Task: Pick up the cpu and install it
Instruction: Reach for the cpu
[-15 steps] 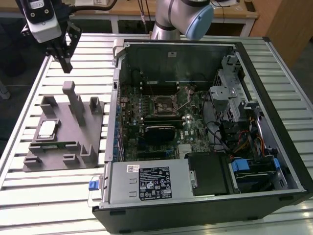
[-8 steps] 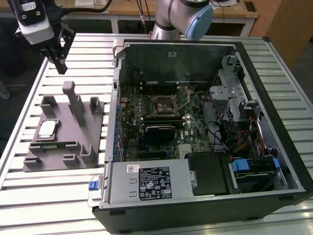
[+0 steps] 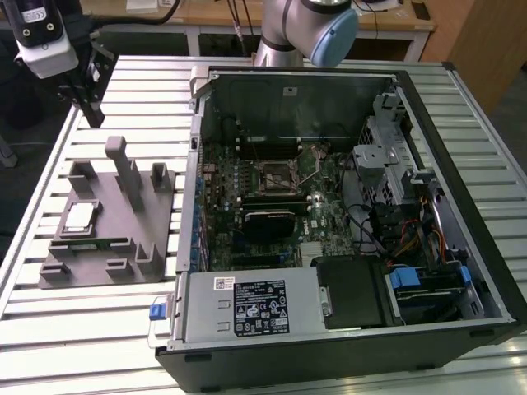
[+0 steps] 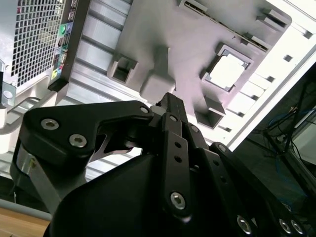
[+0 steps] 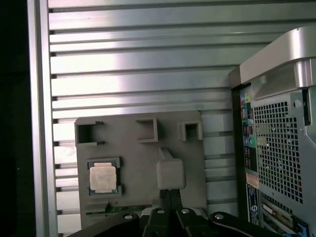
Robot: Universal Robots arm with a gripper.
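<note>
The cpu (image 3: 80, 216) is a small silvery square lying flat in a recess of the grey holder block (image 3: 107, 218) on the exterior view's left. Both wrist views look down on the cpu (image 5: 102, 177) (image 4: 226, 73) seated in the block (image 5: 138, 148). My gripper (image 3: 92, 115) hangs well above the table behind the block's far end, apart from the cpu. Its black fingers (image 5: 170, 200) are pressed together with nothing between them. The black framed socket (image 3: 276, 174) sits mid-motherboard inside the open computer case (image 3: 206, 90).
The case (image 5: 276, 148) stands just beside the block on the slatted aluminium table (image 3: 140, 82). Upright posts (image 3: 117, 152) rise from the block. Inside the case are a power supply (image 3: 247, 304), drive bays and cables (image 3: 412, 230). The table edge (image 5: 37, 123) runs close to the block.
</note>
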